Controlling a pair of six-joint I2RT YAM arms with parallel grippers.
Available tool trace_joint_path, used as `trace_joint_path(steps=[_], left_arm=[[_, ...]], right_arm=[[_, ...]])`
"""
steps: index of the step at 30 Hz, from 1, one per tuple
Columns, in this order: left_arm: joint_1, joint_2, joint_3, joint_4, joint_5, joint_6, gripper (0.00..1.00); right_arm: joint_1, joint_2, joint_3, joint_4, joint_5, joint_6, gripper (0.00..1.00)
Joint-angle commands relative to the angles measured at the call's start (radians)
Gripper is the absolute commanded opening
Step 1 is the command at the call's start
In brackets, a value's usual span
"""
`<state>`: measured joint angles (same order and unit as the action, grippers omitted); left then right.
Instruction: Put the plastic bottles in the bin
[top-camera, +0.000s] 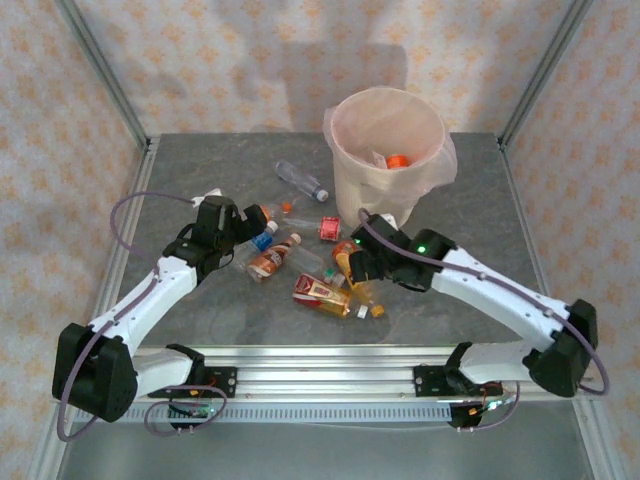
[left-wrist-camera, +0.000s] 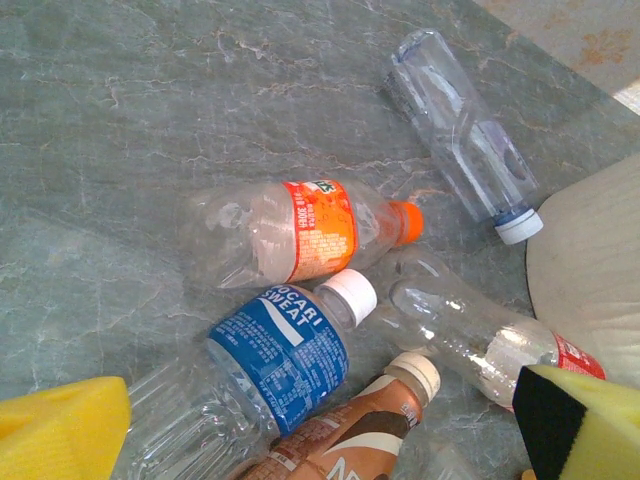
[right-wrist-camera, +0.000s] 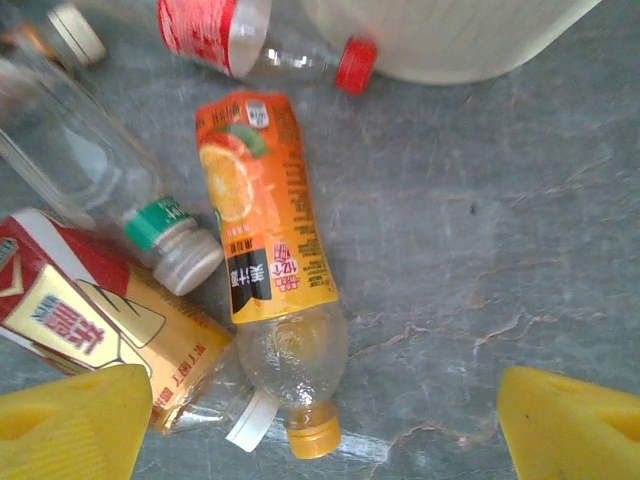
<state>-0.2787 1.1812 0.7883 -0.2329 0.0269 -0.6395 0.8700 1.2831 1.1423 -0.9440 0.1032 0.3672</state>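
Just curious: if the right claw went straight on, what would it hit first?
Probably the orange-label bottle, lying right under the open right claw, though depth is unclear.

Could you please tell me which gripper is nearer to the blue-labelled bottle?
Left. The left gripper hovers just above the blue-labelled bottle. The right gripper is well off to that bottle's right, over the orange-labelled bottle.

Floral walls (top-camera: 200, 60) (perhaps paper), grey tabletop (top-camera: 480, 210)
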Motion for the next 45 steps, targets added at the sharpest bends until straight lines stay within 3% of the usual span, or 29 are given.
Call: trace_joint_path(steps=[1, 14, 25, 45], left_arm=[[0.008, 0.007, 0.028, 0.026, 0.007, -0.015, 1.00], [0.008, 0.006, 0.023, 0.022, 0.002, -0.014, 1.00], [0.008, 0.009, 0.024, 0.021, -0.001, -0.014, 1.00], [0.008, 0.023, 0.043, 0.017, 0.004, -0.012, 1.00]], right_arm=[[0.007, 0.060, -0.009, 0.046, -0.036, -0.001, 0.87], [-0.048, 0.265, -0.001, 0.142, -0.082, -0.076, 0.74], [-0.103, 0.318, -0.029, 0.218, -0.166, -0.111, 0.71], [-0.189, 0.407, -0.087, 0.227, -0.127, -0.117, 0.68]])
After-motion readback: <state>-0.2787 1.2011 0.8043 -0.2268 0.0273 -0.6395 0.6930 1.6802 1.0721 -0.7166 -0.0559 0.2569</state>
